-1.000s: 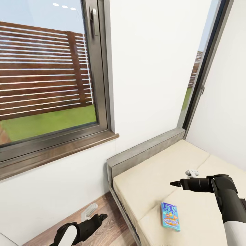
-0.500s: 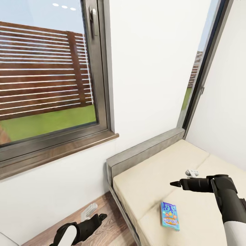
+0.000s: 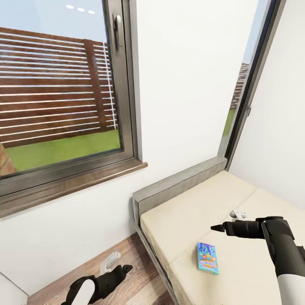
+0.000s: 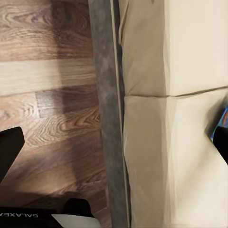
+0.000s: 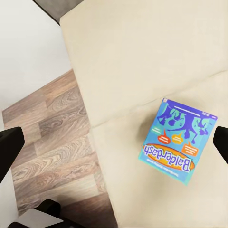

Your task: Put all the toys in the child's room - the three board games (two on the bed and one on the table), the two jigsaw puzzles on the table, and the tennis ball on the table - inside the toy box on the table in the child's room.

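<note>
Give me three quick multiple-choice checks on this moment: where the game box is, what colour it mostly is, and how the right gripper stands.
1. Where does the game box lie?
A. on the bed cushion
B. on the wood floor
C. on the window sill

2. What is its main colour?
A. red
B. blue
C. black

3. How is the right gripper?
A. shut on the game box
B. open, above the bed
C. resting on the floor

Answers:
1 A: the head view shows it flat on the cream cushion of the bed, near the seam.
2 B: the right wrist view shows a blue lid with an orange band.
3 B: its dark fingertips sit wide apart, with the box between them, untouched.
</note>
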You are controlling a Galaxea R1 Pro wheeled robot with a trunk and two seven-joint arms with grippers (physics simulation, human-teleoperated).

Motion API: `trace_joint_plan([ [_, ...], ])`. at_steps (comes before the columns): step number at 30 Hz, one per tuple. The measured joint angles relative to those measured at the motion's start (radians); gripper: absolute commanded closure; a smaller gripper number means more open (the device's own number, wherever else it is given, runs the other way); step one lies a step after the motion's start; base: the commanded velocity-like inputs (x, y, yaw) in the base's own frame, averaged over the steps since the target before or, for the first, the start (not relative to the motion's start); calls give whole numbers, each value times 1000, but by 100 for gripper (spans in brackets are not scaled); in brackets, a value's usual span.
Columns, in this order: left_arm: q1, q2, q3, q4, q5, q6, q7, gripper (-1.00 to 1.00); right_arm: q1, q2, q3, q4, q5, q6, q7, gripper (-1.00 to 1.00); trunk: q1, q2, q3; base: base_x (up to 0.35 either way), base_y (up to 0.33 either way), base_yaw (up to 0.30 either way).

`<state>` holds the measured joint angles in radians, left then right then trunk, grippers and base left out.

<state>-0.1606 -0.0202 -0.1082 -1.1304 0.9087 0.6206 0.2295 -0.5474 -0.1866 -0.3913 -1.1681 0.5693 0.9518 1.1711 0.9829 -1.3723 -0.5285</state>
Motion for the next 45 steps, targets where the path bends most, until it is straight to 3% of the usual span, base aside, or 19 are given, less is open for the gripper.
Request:
trace_joint_plan([
  [39, -6, -2, 6, -44, 18, 13, 4, -100, -1, -12, -4, 0, -4, 0, 13, -100, 0, 0, 0, -5, 0, 0],
  [45, -14, 4, 11, -47, 20, 9, 7, -100, -6, -20, -11, 6, 1, -32, 13, -100, 19, -35, -16, 0, 0, 0],
])
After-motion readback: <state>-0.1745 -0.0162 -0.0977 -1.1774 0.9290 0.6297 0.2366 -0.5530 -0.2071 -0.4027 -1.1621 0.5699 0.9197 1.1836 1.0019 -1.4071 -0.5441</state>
